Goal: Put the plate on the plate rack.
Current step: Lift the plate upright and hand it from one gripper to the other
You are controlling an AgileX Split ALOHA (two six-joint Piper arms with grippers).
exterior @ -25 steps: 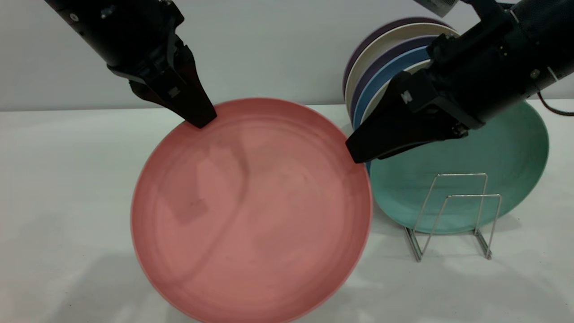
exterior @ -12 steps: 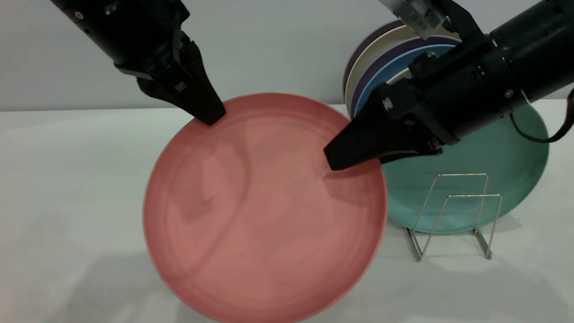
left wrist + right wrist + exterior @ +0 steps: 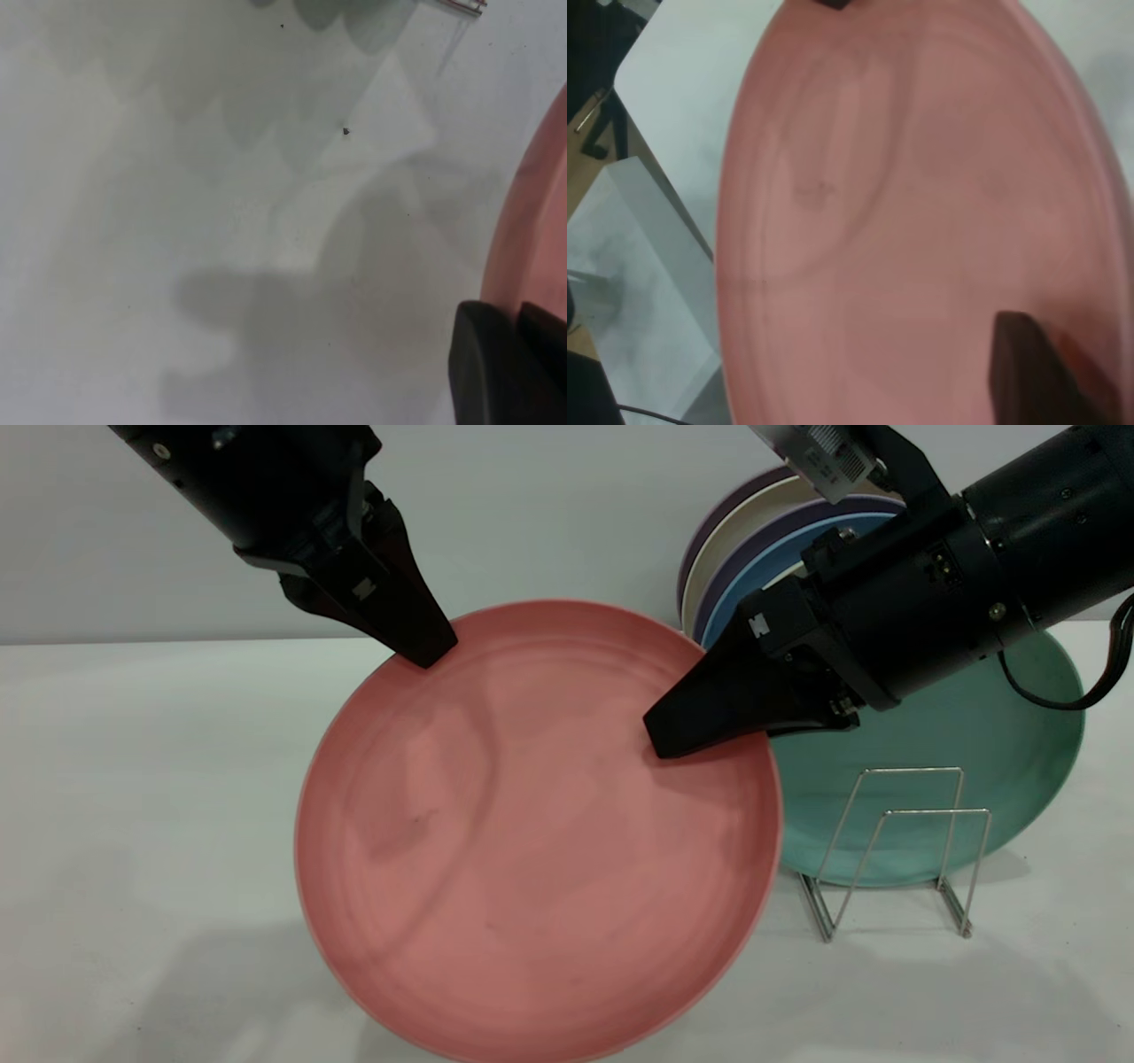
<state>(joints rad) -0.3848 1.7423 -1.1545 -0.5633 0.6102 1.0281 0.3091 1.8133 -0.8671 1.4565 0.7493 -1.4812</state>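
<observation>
Both arms matte black, silver screws; wedge-shaped black fingers point(image 3: 425, 642); right arm: black cable, silver labelled part on top.

The exterior view faces both arms, looking down at the tabletop point(image 3: 133, 779). Both wrist views sit close to the pink plate point(image 3: 532, 833), which all three views share.

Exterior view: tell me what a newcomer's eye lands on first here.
The big salmon-pink plate fills the middle, tilted up off the table, with the left gripper on its upper-left rim and the right gripper reaching over its right side. Behind it on the right, a teal-green plate and stacked plates stand by the wire plate rack.
</observation>
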